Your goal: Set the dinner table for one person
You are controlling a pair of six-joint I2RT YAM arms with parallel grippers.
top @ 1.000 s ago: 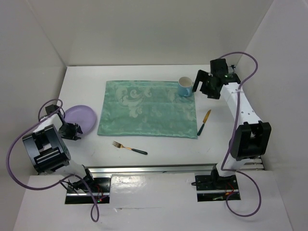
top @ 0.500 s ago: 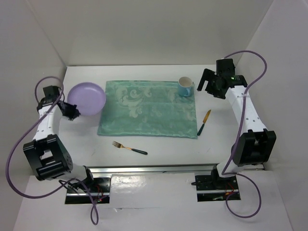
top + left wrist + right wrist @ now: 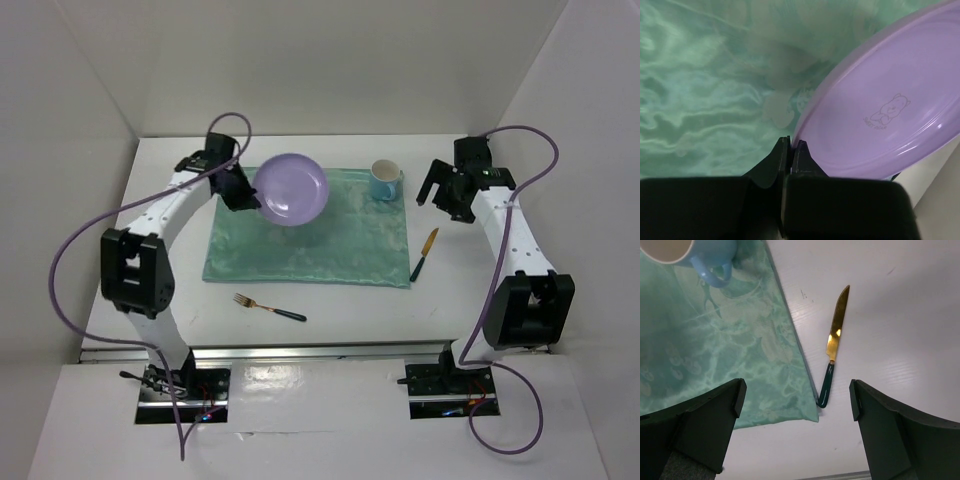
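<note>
My left gripper [image 3: 246, 198] is shut on the rim of a purple plate [image 3: 291, 189] and holds it tilted above the teal-green patterned cloth [image 3: 340, 250]. In the left wrist view the plate [image 3: 885, 120] fills the right side, pinched by my gripper [image 3: 791, 145]. A blue mug [image 3: 386, 180] stands on the cloth's far right corner. A gold knife with a dark handle [image 3: 424, 254] lies on the white dinner table [image 3: 470, 290] just right of the cloth. A gold fork [image 3: 268, 307] lies in front of the cloth. My right gripper [image 3: 437, 196] is open and empty above the knife [image 3: 832, 352].
White walls close in the table on the left, back and right. A metal rail [image 3: 310, 352] runs along the near edge by the arm bases. The mug's handle and rim [image 3: 700, 257] show at the top left of the right wrist view.
My left arm has swung the plate from the table's left side up and right over the cloth. My right gripper has drawn back from the mug toward the right.
</note>
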